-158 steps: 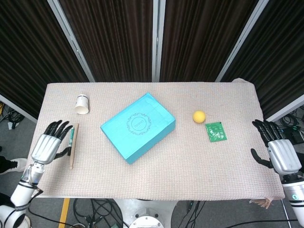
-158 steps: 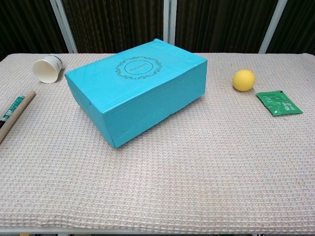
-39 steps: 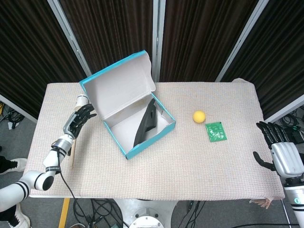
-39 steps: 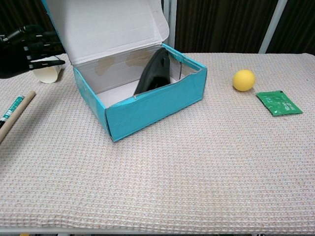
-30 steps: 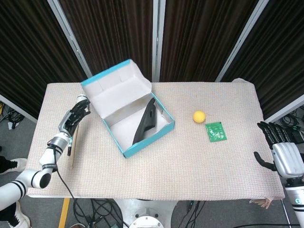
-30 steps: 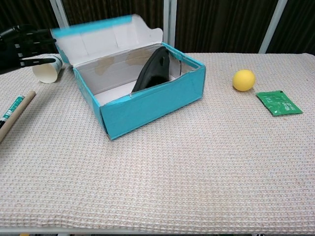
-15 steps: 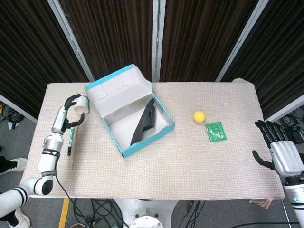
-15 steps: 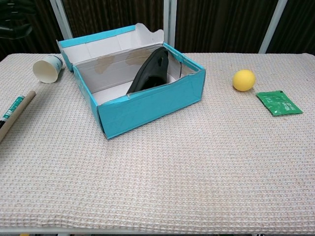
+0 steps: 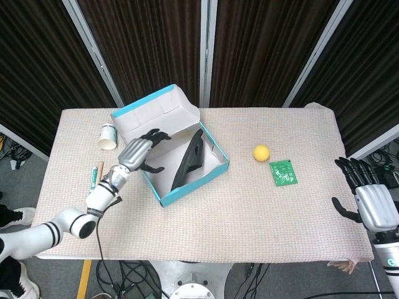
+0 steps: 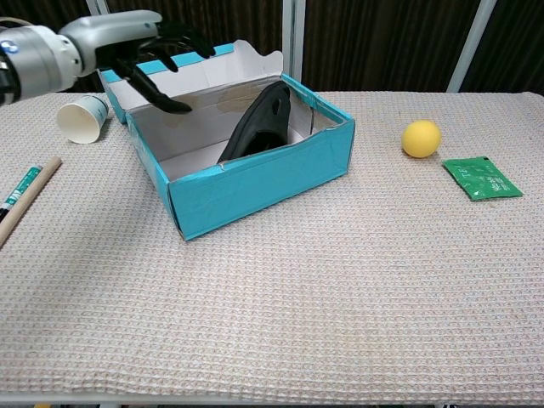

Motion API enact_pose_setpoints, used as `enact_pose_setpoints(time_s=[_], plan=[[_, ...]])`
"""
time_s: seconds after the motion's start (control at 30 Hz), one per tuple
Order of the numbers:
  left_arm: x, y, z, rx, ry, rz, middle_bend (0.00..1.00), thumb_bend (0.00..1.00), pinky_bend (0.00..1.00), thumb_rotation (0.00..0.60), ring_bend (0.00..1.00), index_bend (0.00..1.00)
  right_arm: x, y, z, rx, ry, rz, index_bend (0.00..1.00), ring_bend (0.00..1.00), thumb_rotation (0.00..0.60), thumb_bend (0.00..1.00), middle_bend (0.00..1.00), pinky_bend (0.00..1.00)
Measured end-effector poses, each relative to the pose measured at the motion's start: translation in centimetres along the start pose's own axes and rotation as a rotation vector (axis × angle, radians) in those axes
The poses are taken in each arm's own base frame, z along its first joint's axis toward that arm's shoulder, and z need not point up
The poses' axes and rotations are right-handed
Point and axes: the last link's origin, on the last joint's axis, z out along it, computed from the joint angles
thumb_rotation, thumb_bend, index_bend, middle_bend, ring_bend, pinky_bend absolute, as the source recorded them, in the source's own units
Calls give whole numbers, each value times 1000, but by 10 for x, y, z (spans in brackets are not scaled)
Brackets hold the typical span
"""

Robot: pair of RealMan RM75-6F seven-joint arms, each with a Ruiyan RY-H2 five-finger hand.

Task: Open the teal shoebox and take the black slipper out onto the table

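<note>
The teal shoebox (image 9: 194, 183) (image 10: 255, 183) stands on the table's left half with its lid (image 9: 156, 112) (image 10: 191, 68) folded back. The black slipper (image 9: 189, 161) (image 10: 259, 119) leans on edge against the box's right wall. My left hand (image 9: 140, 151) (image 10: 140, 47) hovers over the box's left end, fingers spread and pointing toward the slipper, holding nothing. My right hand (image 9: 368, 193) hangs off the table's right edge, fingers apart and empty; the chest view does not show it.
A paper cup (image 9: 108, 136) (image 10: 82, 118) lies on its side at the far left. A wooden stick and a green marker lie near the left edge. A yellow ball (image 9: 261, 152) (image 10: 422, 138) and a green packet (image 9: 283, 172) (image 10: 482, 178) sit right of the box.
My left hand has swung from beside the paper cup rightward to over the open box. The lid, box and slipper have stayed put. The right hand has not moved.
</note>
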Motion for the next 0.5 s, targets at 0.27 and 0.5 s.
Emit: enact_pose_setpoints(time_s=[0.27,0.5], plan=[[-20,43,31,-29,-41,33,120,159,207,478,86,136,0,3,-2,-5,1,6,0,0,600,251,55,62],[-35,62,50,-20,-31,114,76,148,197,452,57,100,-1,6,-3,-11,1,10,0,0,600,251,55,62]])
